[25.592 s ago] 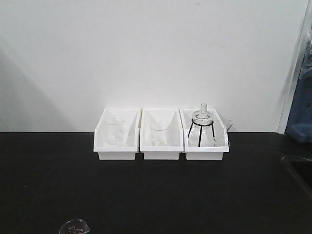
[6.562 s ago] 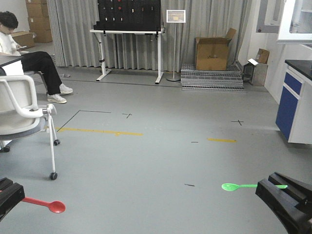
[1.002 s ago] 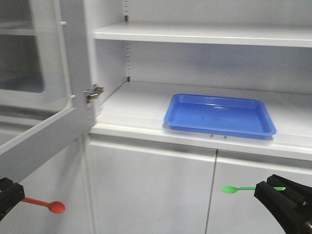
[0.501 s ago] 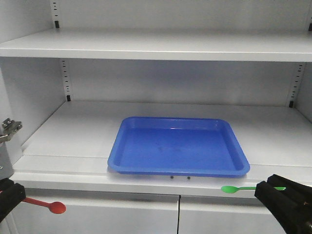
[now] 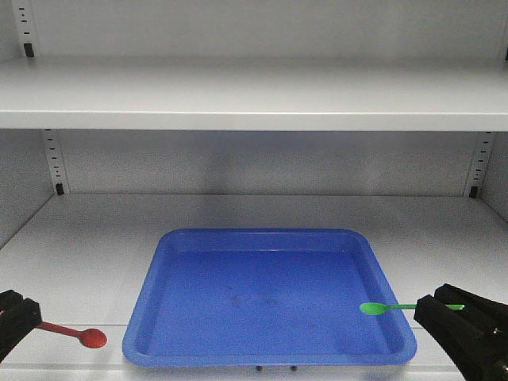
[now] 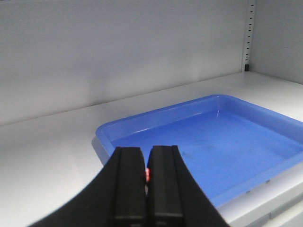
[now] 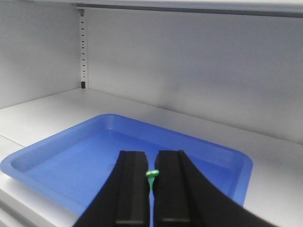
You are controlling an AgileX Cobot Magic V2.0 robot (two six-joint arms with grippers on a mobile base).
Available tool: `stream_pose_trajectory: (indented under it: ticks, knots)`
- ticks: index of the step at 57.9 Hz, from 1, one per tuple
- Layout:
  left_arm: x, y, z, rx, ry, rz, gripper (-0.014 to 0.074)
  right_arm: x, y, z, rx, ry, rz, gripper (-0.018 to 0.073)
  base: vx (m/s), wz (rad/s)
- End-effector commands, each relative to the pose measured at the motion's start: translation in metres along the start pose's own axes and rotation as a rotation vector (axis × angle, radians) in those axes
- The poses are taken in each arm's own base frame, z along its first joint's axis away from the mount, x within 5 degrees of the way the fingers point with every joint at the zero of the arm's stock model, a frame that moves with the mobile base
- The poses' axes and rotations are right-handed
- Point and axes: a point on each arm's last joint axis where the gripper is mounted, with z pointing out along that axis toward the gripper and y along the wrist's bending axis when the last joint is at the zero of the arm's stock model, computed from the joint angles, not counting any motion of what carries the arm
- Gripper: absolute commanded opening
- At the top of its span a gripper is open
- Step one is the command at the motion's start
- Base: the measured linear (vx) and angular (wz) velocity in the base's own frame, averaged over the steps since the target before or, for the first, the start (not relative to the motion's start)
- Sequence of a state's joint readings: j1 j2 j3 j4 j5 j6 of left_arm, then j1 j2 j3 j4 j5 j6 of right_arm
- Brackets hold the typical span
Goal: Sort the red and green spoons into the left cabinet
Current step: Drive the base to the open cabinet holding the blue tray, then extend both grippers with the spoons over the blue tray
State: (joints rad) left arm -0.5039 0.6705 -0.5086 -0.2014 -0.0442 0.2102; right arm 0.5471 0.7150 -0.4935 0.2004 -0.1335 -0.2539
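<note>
Both arms face the light grey-white metal cabinet, squared up to its lower shelf, where a shallow blue rectangular plastic tray sits near the front edge. Low on the left, the left gripper is clamped on the handle of the slim bright red plastic spoon; the bowl pokes out inward, over the bare shelf just beside the tray's near left corner. From the left wrist view only a sliver of red shows between the black fingers, pinched narrow. On the other side, the right gripper grips the slim bright green plastic spoon the same way, by the handle, bowl leading, and that bowl reads as hanging over the tray's right side. The right wrist view confirms it: a green nub caught between nearly closed fingers. Held by the handles, both spoons travel bowl-first and level, so each can likely be laid down without the fingers touching the shelf. Neither spoon rests on anything yet; the placing step looks about to begin.
</note>
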Motion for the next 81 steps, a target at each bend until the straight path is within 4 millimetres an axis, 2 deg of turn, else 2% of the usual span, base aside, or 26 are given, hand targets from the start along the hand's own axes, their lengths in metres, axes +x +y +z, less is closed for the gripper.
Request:
stream_pose_trajectory:
  ticks: [1,73,81]
  knots:
    - [-0.0191,0.0009,-0.0013,-0.012,-0.11,-0.006,0.0,-0.0207,-0.0021,-0.0019,0.02,-0.124,-0.02,-0.0001,0.1,-0.07]
    - [-0.0196,0.001,-0.0014,-0.012,-0.115,-0.011,0.0,-0.0211,-0.0022,-0.0019,0.021,-0.129,-0.009,-0.0001,0.01,-0.01]
    - [-0.0169,0.0014,0.0067,-0.018,-0.106,-0.011,0.0,-0.0154,-0.0018,0.0075,0.021,-0.097,-0.01,-0.0001,0.0,0.0]
